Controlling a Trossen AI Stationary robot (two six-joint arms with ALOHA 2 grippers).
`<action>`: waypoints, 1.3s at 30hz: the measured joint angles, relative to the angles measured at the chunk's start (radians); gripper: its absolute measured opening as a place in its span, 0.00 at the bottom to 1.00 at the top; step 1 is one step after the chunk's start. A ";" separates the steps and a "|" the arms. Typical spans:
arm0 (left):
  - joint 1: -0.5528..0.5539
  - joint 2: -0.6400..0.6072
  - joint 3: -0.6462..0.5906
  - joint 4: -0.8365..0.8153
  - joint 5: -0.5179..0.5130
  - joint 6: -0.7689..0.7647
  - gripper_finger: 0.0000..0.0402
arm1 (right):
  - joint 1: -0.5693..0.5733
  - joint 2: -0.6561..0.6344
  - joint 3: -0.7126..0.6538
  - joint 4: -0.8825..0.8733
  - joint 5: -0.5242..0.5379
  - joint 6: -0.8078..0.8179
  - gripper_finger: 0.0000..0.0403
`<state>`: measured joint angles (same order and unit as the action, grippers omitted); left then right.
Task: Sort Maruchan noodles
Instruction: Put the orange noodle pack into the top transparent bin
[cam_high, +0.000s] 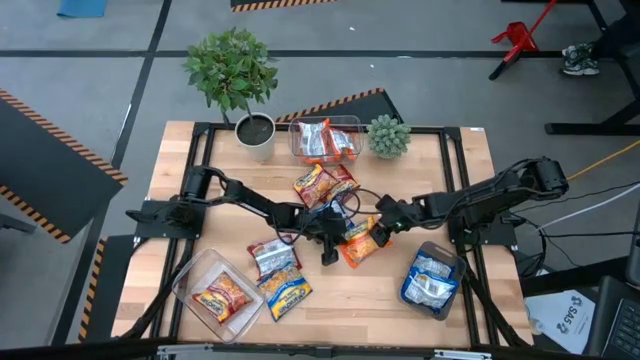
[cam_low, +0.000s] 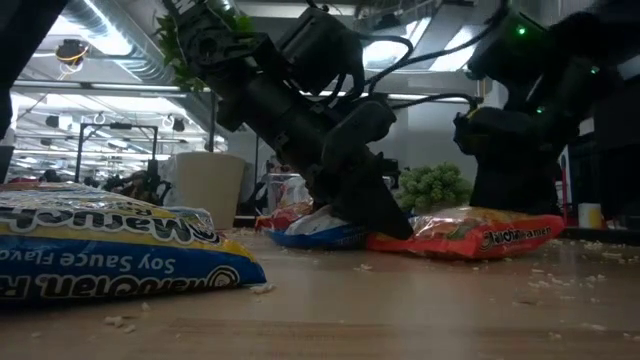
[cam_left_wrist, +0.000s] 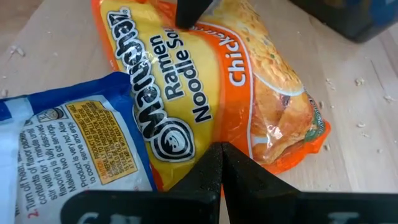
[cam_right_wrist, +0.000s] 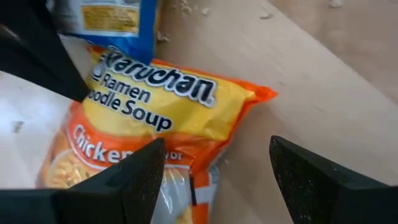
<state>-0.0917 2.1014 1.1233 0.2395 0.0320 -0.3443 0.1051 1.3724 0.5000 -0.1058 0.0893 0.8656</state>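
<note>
An orange Maruchan chicken packet (cam_high: 360, 243) lies flat on the table's middle, with a blue-and-white packet (cam_left_wrist: 74, 143) beside it. My left gripper (cam_high: 335, 245) is shut, and its tips are down at the orange packet's end. My right gripper (cam_right_wrist: 214, 155) is open and hovers over the same packet from the other side. One of its fingers (cam_right_wrist: 140, 177) is over the packet and the other (cam_right_wrist: 317, 180) over bare wood. I cannot see it touch anything. My left gripper sets the tips of its shut fingers (cam_left_wrist: 221, 171) on the orange packet's end (cam_right_wrist: 99, 102), next to the blue packet. It comes slanting down from the table's left. The packet lies flat on the wood under the tips.
A clear tub (cam_high: 325, 140) with red packets stands at the far middle. Another clear tub (cam_high: 215, 292) is at the near left and a blue-filled tub (cam_high: 432, 278) at the near right. Loose packets (cam_high: 322, 183) (cam_high: 280, 275) lie around. Two potted plants (cam_high: 252, 125) (cam_high: 388, 135) stand at the far edge.
</note>
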 joint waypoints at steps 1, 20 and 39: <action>0.000 0.000 0.000 0.000 0.001 0.000 0.00 | 0.000 0.000 -0.012 0.032 -0.003 0.002 0.68; 0.000 0.000 -0.003 0.006 -0.014 -0.005 0.00 | 0.000 0.016 -0.036 0.110 -0.047 -0.004 0.08; 0.023 -0.383 -0.009 -0.231 -0.039 -0.013 0.00 | -0.017 0.006 0.117 0.100 0.047 -0.109 0.00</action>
<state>-0.0690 1.7186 1.1143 0.0082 -0.0067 -0.3574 0.0886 1.3782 0.6167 -0.0058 0.1366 0.7570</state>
